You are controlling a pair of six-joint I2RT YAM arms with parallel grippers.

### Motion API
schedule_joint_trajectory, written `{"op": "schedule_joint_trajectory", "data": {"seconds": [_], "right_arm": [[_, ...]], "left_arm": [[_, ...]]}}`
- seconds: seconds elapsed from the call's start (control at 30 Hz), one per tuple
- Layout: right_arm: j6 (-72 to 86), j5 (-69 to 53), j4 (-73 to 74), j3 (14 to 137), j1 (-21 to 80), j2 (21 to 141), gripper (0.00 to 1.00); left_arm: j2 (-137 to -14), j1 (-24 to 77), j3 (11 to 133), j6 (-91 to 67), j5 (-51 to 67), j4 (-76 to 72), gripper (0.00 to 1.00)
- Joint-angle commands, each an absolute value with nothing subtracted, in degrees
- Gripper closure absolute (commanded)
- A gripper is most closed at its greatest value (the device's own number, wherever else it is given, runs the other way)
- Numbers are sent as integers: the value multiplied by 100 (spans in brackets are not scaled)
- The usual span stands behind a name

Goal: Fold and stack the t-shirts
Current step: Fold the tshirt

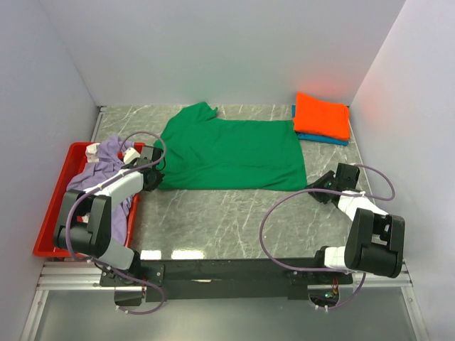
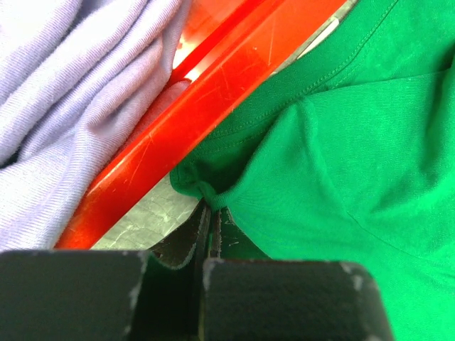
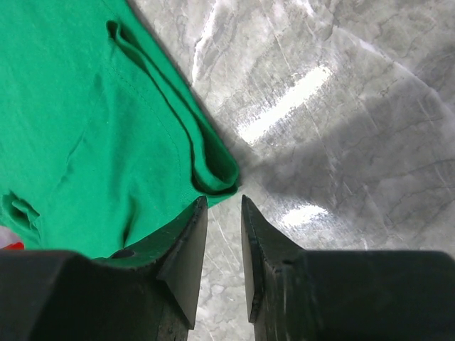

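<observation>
Right now the green tee [image 1: 231, 153] lies spread across the middle of the table [image 1: 227, 220], its collar toward the tray and its near edge doubled over on the right. Its near-left corner is pinched in the left gripper [image 2: 211, 213], whose jaws are closed tight on a small tuck of cloth, hard against the rim of the tray [image 2: 213, 92]. At the near-right corner the right gripper [image 3: 222, 209] has its jaws a little apart and holds nothing; the doubled corner lies just ahead of the tips, with one finger over the cloth's edge. The lavender tee [image 1: 106, 160] is heaped in the tray, and the orange tee [image 1: 323, 116] sits folded on the blue tee [image 1: 323, 138] at the far right. The risk, I judge, is a one-sided pull: if the left arm lifts alone, the tee would skew and bunch. Its pinched corner could also snag the rim, and the right jaws might catch only the top layer.
</observation>
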State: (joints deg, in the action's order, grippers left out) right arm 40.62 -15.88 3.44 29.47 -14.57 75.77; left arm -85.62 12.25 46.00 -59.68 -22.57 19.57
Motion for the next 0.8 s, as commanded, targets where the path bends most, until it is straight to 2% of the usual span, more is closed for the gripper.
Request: {"op": "schedule_joint_trajectory", "data": {"seconds": [0.0, 0.47, 0.57, 0.63, 0.67, 0.77], "right_arm": [[4087, -1635, 114, 2874, -1485, 7576, 66], [4271, -1740, -255, 2821, -1266, 8033, 65], [4315, -1732, -264, 2830, -1239, 7998, 70], [4315, -1679, -220, 2874, -1239, 7998, 81], [4298, -1661, -150, 2900, -1239, 8007, 91], [4263, -1609, -53, 2962, -1239, 7981, 100]], "left_arm": [[-8385, 1239, 4720, -5959, -2320, 1942, 99], [-8385, 1239, 4702, -5968, -2250, 1881, 99], [-8394, 1239, 4693, -5968, -2241, 1881, 99], [-8411, 1239, 4693, -5976, -2250, 1890, 99], [-8402, 1239, 4693, -5977, -2267, 1898, 99], [-8359, 1239, 4693, -5994, -2294, 1925, 99]]}}
